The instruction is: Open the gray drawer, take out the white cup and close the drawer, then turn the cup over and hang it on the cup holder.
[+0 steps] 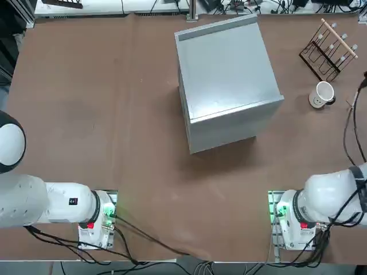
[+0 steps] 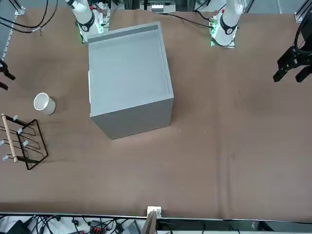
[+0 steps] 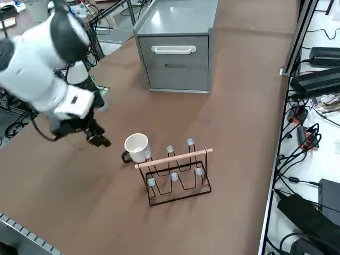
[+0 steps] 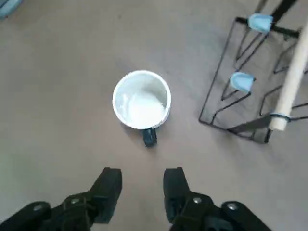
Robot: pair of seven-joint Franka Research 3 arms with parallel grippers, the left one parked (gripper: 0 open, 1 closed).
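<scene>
The brown table (image 1: 103, 114) carries three things of the task, and the largest is the gray metal cabinet (image 1: 226, 80) near its middle, whose gray drawer (image 3: 178, 50) sits flush and shut with its pale bar handle facing the robot's right side. Well apart from it, toward the right edge, stands the cup holder (image 3: 178, 175), a dark wire rack with a pale wooden bar across the top and blue-tipped pegs rising from it. Just beside the rack, not touching it, the white cup (image 4: 142, 99) stands upright on the table, mouth up and empty, its dark handle turned toward the arm. So the cup is already out and the drawer closed; the step in hand looks like the approach for the pick that leads to the turn-over. The right gripper (image 4: 142, 187) hangs above the table near the cup, on its handle side, its two black fingers (image 4: 108, 187) parted with a clear gap and nothing between them. The next move probably calls for coming down over the cup, closing on its rim or wall clear of the handle, then lifting, inverting it, and lowering the mouth over a peg without knocking the light rack.
</scene>
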